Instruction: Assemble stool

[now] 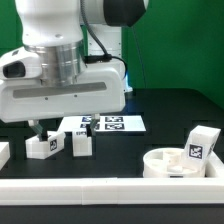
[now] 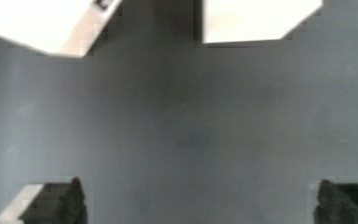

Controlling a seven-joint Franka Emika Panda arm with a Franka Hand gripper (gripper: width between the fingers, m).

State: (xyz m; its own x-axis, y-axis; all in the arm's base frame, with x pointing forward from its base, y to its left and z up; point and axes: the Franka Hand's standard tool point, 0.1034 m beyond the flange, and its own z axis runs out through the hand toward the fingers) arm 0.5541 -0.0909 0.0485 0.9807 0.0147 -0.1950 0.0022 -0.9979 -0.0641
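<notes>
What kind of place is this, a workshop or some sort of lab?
Probably a robotics lab bench: a white robot arm hangs over a black table, a marker board lies on it, and the loose white legs carry black-and-white square tags.

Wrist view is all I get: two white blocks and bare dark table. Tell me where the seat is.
Observer: The round seat lies at the exterior view's right, beside the white rail in front, well apart from the gripper, which hangs open at the exterior view's left.
Operator: Say what stands next to it.
Observer: One leg leans at a slant at the seat's right side, its tag facing the camera. I cannot tell whether it rests in the seat or just behind it.
</notes>
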